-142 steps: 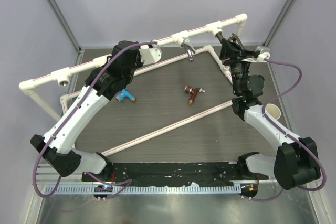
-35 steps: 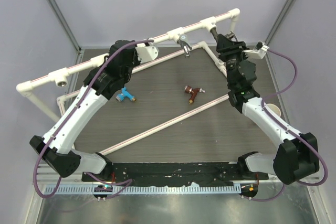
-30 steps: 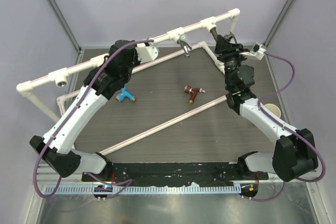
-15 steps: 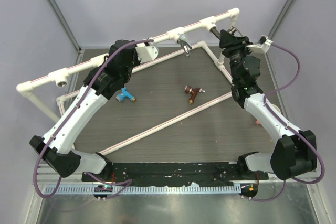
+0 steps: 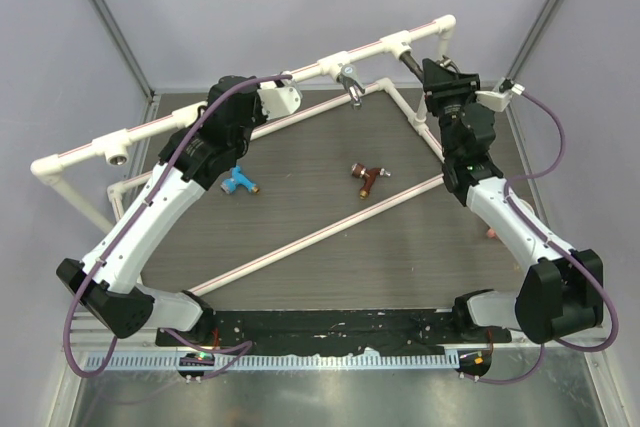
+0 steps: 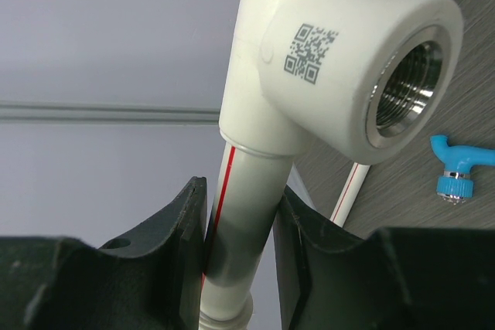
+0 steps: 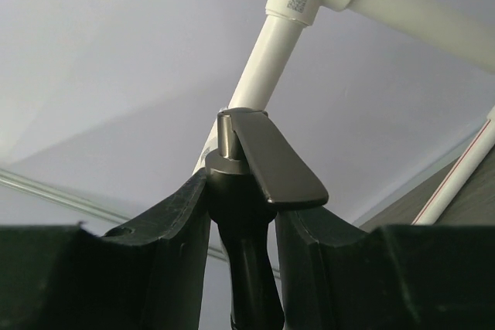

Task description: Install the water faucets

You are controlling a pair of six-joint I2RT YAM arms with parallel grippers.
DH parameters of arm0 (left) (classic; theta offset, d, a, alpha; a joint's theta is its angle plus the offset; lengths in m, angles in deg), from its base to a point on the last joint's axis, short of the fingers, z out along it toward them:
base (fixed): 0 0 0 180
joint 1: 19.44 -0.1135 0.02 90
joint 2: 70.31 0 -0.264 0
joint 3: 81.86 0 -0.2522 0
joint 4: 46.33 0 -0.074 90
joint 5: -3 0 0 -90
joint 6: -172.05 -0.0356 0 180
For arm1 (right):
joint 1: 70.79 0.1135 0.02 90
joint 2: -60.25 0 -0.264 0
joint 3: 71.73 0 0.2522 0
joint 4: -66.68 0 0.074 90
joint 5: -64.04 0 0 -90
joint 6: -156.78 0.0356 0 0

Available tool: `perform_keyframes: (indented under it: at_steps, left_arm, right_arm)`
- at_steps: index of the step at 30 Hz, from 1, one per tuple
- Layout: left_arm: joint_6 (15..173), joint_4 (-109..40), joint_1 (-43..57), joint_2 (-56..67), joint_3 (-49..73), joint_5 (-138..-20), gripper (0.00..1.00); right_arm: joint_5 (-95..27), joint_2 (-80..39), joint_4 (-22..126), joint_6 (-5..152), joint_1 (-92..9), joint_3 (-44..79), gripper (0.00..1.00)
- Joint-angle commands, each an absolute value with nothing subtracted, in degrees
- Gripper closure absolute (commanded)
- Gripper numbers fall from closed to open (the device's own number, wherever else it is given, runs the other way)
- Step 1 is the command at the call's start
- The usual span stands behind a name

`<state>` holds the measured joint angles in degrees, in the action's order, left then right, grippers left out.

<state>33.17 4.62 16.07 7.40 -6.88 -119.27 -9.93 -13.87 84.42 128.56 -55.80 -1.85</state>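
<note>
Evidently my right tool (image 7: pixel 240 202), pinching the dark faucet (image 7: pixel 272 166), has rotated, threading it in; my left tool (image 6: pixel 240 195) clamps the white pipe (image 6: pixel 249 256).

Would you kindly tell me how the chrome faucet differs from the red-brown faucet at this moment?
The chrome faucet is silvery and metallic, while the red-brown faucet is a dark reddish colour. The chrome faucet hangs from the white pipe rail, apparently installed, whereas the red-brown faucet lies loose on the table. What they share: neither is held in any jaws.
</note>
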Motion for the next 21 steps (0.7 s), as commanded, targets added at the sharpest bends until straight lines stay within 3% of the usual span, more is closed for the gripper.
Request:
perform_keyframes:
  at_steps: [1,21]
  left_arm:
    - [41.0,7.0,18.9,5.9,-7.4,-110.0,1.0]
    - [40.8,6.2,19.1,5.2,-6.9,-110.1,1.0]
  right_arm:
    - [-13.3,-14.8,81.4,140.1,-54.2,-3.2,0.99]
    - [-15.9,-15.5,78.5,159.1,-54.3,-1.3,0.99]
